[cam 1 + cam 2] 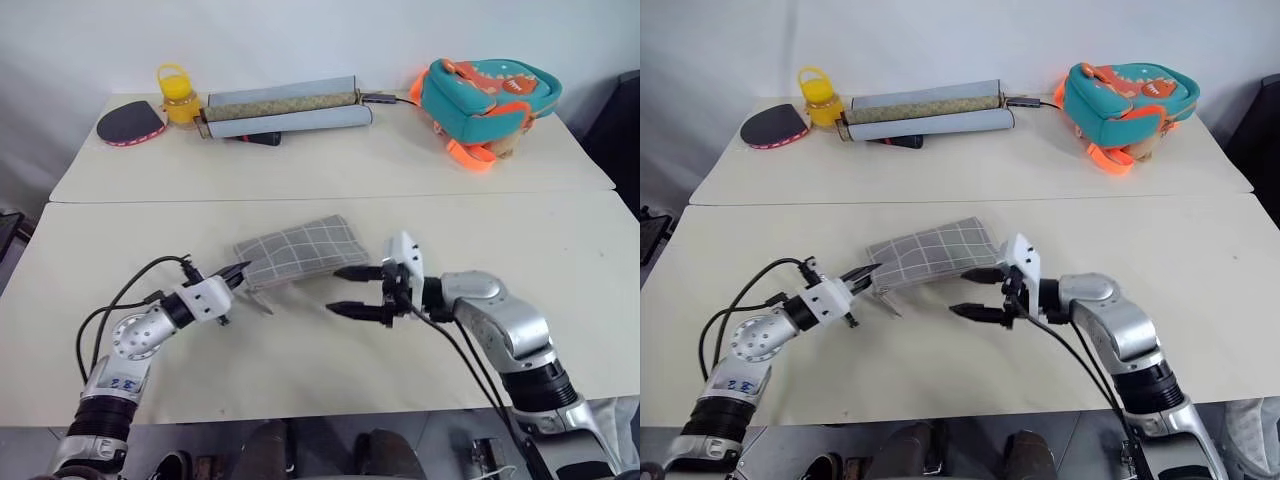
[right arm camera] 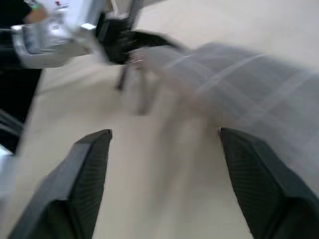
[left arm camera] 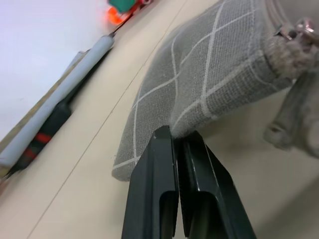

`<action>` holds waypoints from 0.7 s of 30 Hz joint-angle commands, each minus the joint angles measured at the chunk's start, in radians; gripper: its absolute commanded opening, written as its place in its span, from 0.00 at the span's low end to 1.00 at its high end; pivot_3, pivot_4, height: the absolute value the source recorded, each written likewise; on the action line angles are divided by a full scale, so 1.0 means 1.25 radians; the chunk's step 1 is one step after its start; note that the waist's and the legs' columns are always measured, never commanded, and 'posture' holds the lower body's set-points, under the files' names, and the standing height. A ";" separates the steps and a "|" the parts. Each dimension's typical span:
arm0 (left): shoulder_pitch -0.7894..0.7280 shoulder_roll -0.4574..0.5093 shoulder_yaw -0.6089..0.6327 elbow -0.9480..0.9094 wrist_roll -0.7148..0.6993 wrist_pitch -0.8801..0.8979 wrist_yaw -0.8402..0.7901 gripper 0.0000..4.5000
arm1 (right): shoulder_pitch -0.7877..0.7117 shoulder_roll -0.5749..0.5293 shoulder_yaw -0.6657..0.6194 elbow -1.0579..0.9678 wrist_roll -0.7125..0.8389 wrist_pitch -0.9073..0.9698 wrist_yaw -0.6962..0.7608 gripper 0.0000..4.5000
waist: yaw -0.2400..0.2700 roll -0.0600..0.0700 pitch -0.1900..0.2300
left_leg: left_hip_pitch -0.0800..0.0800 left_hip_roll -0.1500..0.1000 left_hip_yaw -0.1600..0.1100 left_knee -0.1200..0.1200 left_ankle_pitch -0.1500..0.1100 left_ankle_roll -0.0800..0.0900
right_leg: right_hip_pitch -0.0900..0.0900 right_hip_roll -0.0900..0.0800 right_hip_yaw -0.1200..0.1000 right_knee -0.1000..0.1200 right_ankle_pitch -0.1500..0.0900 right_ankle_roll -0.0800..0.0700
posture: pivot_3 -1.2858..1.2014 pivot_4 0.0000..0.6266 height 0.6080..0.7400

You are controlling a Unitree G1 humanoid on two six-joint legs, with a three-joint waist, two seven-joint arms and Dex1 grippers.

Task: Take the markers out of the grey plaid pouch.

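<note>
you're at the very start of this one, as far as the pictures let you judge: no red or green marker lies anywhere on the table [image 1: 560, 270], so whatever markers there are must be inside, and both are left to take out.

the grey plaid pouch [image 1: 300, 250] lies near the middle of the near table, between your two arms. your left gripper [image 1: 238, 277] sits at its near left corner with the fingers [image 3: 164, 199] pressed together; the left wrist view puts the tips right at the fabric edge, and it looks like a pinch on that corner, though you can't be sure how much cloth is caught. the zipper pull [image 3: 295, 29] shows at the pouch's end, and whether the zip is open you cannot tell.

your right gripper [image 1: 352, 291] hangs just right of the pouch, pointing left at it, fingers spread and holding nothing.

left to do: get the mouth open, reach in, and bring each marker out.

the backpack [image 1: 485, 100], rolled mats [image 1: 285, 108], paddle [image 1: 130, 123] and yellow jar [image 1: 180, 100] sit well apart on the far table.
</note>
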 commanded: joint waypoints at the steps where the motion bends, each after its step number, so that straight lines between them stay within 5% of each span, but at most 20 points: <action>1: -0.016 -0.013 -0.025 -0.050 0.019 0.048 0.005 0.00 | 0.018 0.074 0.054 -0.016 -0.044 0.000 -0.102 0.75 | 0.000 0.000 0.000 | 0.000 0.000 0.001 0.000 0.000 0.000 | 0.000 0.000 0.000 0.000 0.000 0.000 | 0.52 0.24 1.00; 10: -0.024 -0.041 -0.050 -0.091 0.056 0.113 0.037 0.00 | -0.028 0.191 0.115 0.086 -0.098 -0.036 -0.145 0.75 | 0.000 0.000 0.000 | 0.000 0.000 0.002 0.000 0.001 0.000 | -0.001 0.001 0.001 0.003 0.000 0.000 | 0.52 0.24 1.00; 13: -0.018 -0.040 -0.052 -0.104 0.057 0.122 0.038 0.00 | -0.053 0.210 0.105 0.135 -0.101 -0.058 -0.147 0.62 | -0.001 0.000 0.000 | 0.000 0.000 0.002 0.000 0.001 0.000 | -0.001 0.001 0.001 0.003 0.000 0.000 | 0.52 0.24 1.00; 21: -0.017 -0.031 -0.034 -0.119 0.044 0.145 0.039 0.00 | -0.052 0.158 0.076 0.160 -0.110 -0.097 -0.106 0.01 | -0.001 0.000 0.000 | 0.000 0.000 0.003 0.000 0.001 0.000 | -0.001 0.001 0.001 0.003 0.000 0.000 | 0.52 0.24 1.00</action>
